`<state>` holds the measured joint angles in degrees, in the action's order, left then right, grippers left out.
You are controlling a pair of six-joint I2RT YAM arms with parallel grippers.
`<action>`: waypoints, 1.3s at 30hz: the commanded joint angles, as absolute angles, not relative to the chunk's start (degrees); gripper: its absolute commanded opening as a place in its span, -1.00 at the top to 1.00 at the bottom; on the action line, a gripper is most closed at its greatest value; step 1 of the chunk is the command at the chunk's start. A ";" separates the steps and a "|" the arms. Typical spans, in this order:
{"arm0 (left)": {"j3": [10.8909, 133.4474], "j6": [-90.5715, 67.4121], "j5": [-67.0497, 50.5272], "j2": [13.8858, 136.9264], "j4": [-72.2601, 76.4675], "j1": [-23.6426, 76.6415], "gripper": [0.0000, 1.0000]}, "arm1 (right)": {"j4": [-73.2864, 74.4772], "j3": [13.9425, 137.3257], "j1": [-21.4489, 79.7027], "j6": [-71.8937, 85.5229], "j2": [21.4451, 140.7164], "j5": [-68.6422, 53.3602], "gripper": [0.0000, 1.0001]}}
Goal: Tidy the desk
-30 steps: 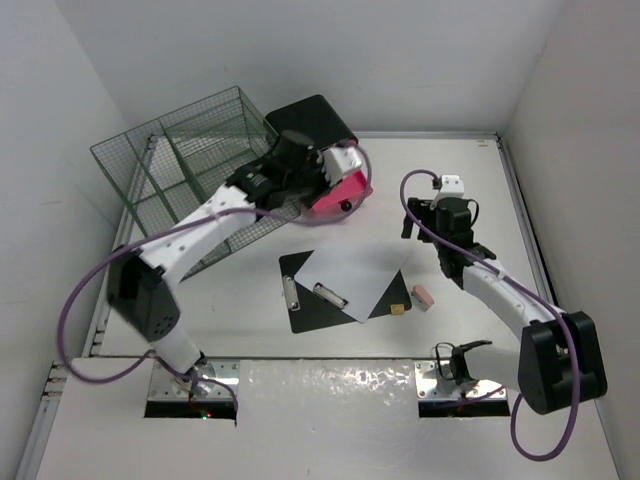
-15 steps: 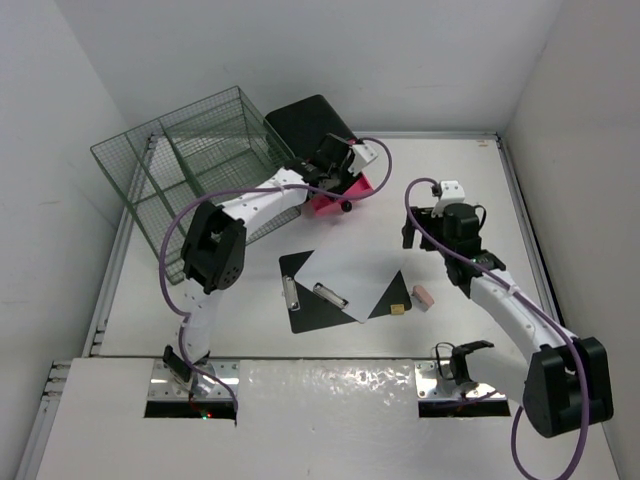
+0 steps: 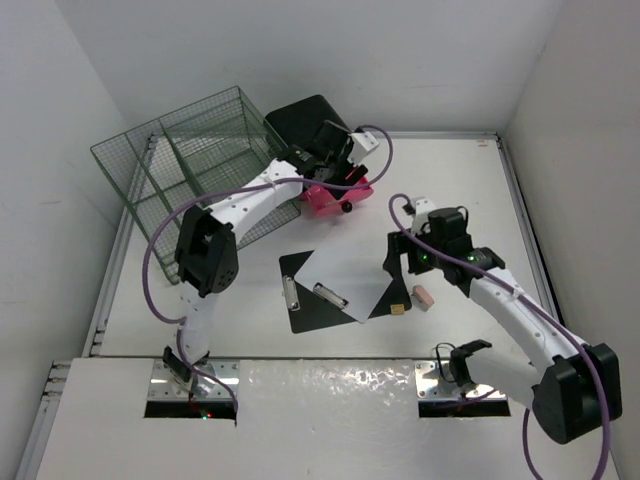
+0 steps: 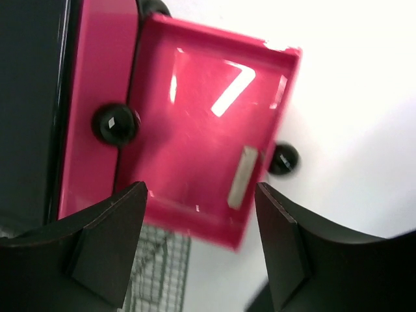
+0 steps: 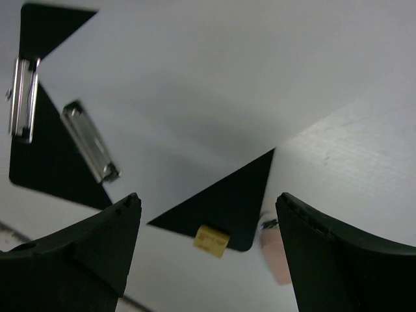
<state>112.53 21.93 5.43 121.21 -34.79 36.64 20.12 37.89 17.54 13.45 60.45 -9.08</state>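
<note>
Right tool has swung over clipboard, released; left tool released above pink drawer.

The left arm and right arm are built of smooth white links joined by blocky black joint housings, and each rises from a shiny metal base plate. A purple cable loops loosely along each arm. The left gripper and right gripper both end in matte black, wedge-shaped fingers with rounded inner edges.
</note>
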 commanded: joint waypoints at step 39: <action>84.11 21.45 -2.02 85.43 -33.66 32.61 -0.34 | 18.90 23.20 37.71 34.37 68.29 14.51 0.14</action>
<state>84.29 20.99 -1.58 87.99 -36.38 33.30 19.00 22.50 37.34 34.63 67.00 13.43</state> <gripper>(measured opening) 0.666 0.456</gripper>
